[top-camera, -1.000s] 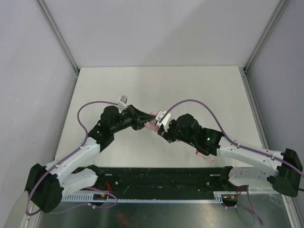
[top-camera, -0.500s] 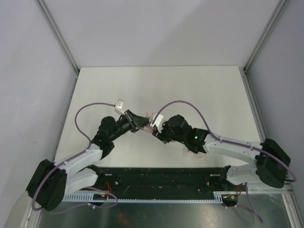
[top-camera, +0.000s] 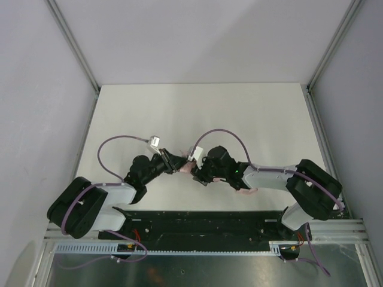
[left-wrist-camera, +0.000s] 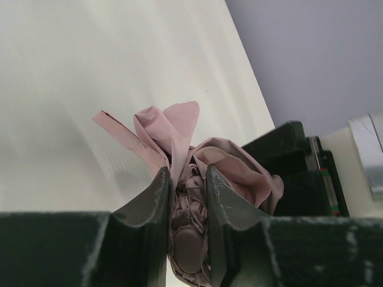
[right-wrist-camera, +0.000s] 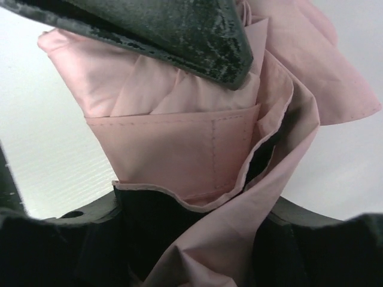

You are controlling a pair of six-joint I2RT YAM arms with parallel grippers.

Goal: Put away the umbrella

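Observation:
The umbrella [left-wrist-camera: 179, 137] is a crumpled pale pink bundle. My left gripper [left-wrist-camera: 187, 174] is shut on its bunched fabric, with a round pink cap showing between the fingers [left-wrist-camera: 157, 191]. In the right wrist view the folded umbrella [right-wrist-camera: 179, 137], dark lining showing, fills my right gripper [right-wrist-camera: 197, 239], whose jaws stand half open. A dark finger [right-wrist-camera: 155, 30] of the other gripper crosses above. From the top, left gripper [top-camera: 178, 162] and right gripper [top-camera: 195, 170] meet tip to tip over the umbrella [top-camera: 186, 168]. A pink bit [top-camera: 245, 192] shows under the right forearm.
The white table [top-camera: 239, 113] stretches behind the grippers to grey walls on three sides. Aluminium posts [top-camera: 78, 54] stand at the back corners. A black rail [top-camera: 203, 224] with the arm bases runs along the near edge, in front of the grippers.
Both arms have folded back toward the near edge, carrying the umbrella with them. The meeting point of the grippers moved nearer the bases and slightly left.

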